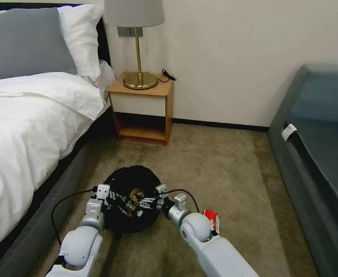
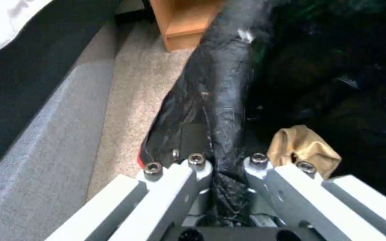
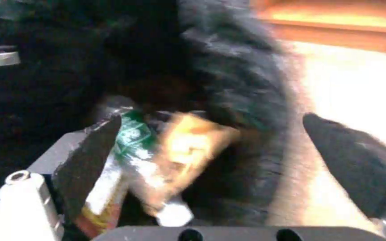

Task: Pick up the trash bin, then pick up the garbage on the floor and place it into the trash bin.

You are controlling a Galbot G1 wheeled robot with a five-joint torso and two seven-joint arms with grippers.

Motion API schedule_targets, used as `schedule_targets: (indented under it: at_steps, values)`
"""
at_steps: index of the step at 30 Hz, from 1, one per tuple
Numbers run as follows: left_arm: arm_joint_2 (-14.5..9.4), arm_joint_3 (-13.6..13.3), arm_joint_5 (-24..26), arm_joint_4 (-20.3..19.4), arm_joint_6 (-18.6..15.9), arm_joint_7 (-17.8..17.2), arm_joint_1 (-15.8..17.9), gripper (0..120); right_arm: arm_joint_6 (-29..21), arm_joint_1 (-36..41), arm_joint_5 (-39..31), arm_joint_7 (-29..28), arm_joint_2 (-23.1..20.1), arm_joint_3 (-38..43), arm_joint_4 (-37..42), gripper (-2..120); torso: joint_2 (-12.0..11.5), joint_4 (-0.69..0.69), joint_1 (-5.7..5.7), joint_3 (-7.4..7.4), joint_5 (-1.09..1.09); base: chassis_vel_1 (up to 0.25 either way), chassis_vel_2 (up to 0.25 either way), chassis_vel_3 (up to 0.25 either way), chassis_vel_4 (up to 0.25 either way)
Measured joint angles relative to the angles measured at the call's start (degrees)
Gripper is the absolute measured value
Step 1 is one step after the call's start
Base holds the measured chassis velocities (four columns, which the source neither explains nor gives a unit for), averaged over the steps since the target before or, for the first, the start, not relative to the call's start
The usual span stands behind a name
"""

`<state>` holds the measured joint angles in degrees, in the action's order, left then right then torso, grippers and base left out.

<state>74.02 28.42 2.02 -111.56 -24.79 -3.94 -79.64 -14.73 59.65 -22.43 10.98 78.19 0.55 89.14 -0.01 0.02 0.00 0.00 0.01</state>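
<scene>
The trash bin (image 1: 132, 200), lined with a crinkly black bag, stands on the carpet (image 1: 222, 173) in front of the wooden nightstand (image 1: 142, 109), close beside the bed (image 1: 26, 127). The left claw (image 1: 113, 198) sits at the bin's rim on the side nearest the bed, its jaws closed tight on a fold of the black bag. The right claw (image 1: 147, 202) reaches over the bin's opening from the opposite rim, jaws spread wide with nothing gripped; a small bottle with a green label (image 3: 132, 137) and a yellow wrapper (image 3: 188, 147) lie just beyond its fingers (image 3: 90, 154) inside the bin. A tan crumpled wrapper (image 2: 302, 147) rests inside too. A red-and-white packet (image 1: 212, 219) lies on the carpet just outside the bin, beside the right arm.
</scene>
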Motion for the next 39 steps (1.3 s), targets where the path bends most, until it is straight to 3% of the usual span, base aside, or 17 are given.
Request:
schedule_targets:
  at_steps: [14,16,19,28,39]
  values:
    - [-1.13,-0.31,0.11,0.06,0.09,0.22,0.49,1,-4.47,5.53,1.62,-3.03,-12.41,9.23,1.9,100,0.0,-0.02,0.0,0.0,0.0,0.0,0.0,0.0,0.0]
    - [-1.04,-0.53,-0.05,0.01,0.08,0.23,0.51,1,-6.98,7.18,1.93,-2.41,-15.26,11.17,1.01,100,0.0,-0.03,0.0,0.0,0.0,0.0,0.0,0.0,0.0]
    - [-0.85,-0.92,-0.23,-0.31,0.02,0.25,0.51,1,-8.66,8.07,2.84,-2.07,-16.28,12.59,-0.98,100,0.0,-0.03,0.0,0.0,0.01,0.0,0.0,0.0,0.0]
    - [-0.98,-0.97,-0.41,-0.61,-0.03,0.28,0.41,1,-10.06,8.86,3.42,-2.57,-16.32,14.49,-5.79,100,0.0,-0.02,0.0,0.0,-0.01,0.0,0.0,0.0,0.0]
    - [-1.34,-0.72,-0.38,0.13,-0.03,0.64,0.57,1,-9.61,9.35,5.29,-0.64,-12.84,15.22,-9.77,100,0.0,-0.01,0.0,0.0,-0.02,0.0,0.0,0.0,0.0]
